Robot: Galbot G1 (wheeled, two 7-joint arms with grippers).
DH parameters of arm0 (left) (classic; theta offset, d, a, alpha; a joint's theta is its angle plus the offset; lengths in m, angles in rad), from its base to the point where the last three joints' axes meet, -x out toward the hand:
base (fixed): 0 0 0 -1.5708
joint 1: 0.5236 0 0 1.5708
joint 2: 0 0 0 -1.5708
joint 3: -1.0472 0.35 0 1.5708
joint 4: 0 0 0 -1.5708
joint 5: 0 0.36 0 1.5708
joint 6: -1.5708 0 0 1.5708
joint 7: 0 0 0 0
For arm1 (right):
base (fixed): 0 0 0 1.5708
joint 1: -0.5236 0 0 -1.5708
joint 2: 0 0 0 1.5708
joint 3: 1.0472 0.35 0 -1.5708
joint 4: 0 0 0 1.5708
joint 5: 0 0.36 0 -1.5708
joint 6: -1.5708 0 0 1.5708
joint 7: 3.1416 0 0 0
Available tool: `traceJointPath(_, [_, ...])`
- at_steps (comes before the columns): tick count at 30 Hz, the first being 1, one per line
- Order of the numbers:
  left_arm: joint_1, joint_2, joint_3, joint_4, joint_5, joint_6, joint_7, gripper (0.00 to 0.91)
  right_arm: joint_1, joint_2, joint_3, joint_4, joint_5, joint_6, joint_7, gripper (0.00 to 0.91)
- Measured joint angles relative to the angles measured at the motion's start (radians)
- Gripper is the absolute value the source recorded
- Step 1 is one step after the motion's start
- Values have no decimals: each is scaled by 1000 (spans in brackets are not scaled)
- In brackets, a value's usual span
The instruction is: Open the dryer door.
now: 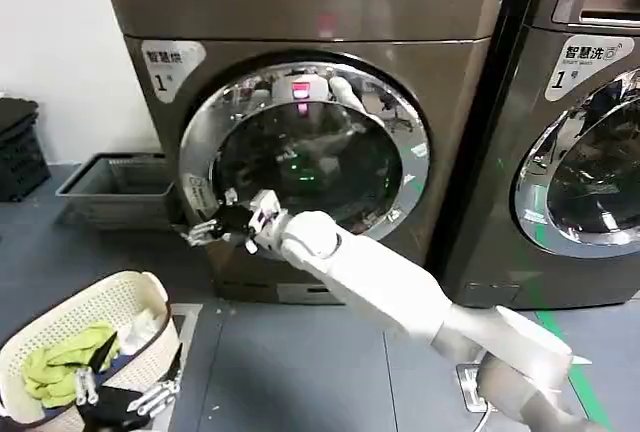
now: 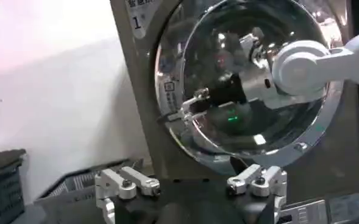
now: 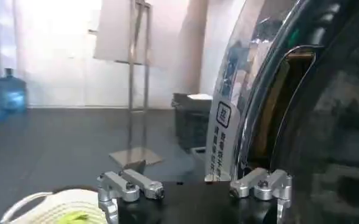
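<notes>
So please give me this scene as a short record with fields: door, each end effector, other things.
door: dryer door, chrome ring, dark glass, looks closed or barely ajar
right end effector: at the door's lower left edge, fingers open
left end effector: low, back from the dryer, open, holding nothing
basket: on the floor at left, green cloth inside
second machine: on the right, LG-branded

A cream laundry basket (image 1: 95, 317) is sitting on the grey floor (image 1: 300, 362) at the lower left, holding yellow-green cloths (image 1: 62, 364). A grey mesh crate (image 1: 115, 190) is lying against the white wall (image 1: 50, 42), with a black crate (image 1: 18, 147) just beside it. An LG-branded machine (image 1: 575, 132) is standing to the right. 2 blue water bottles (image 3: 1, 91) are standing far across the room.
</notes>
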Motion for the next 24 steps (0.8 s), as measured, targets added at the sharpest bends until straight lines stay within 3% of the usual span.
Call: traceJointPath(24, [-46,-1,-128,26,-169,55,3,907,-4,-140,-77,225,18,63,-100,907])
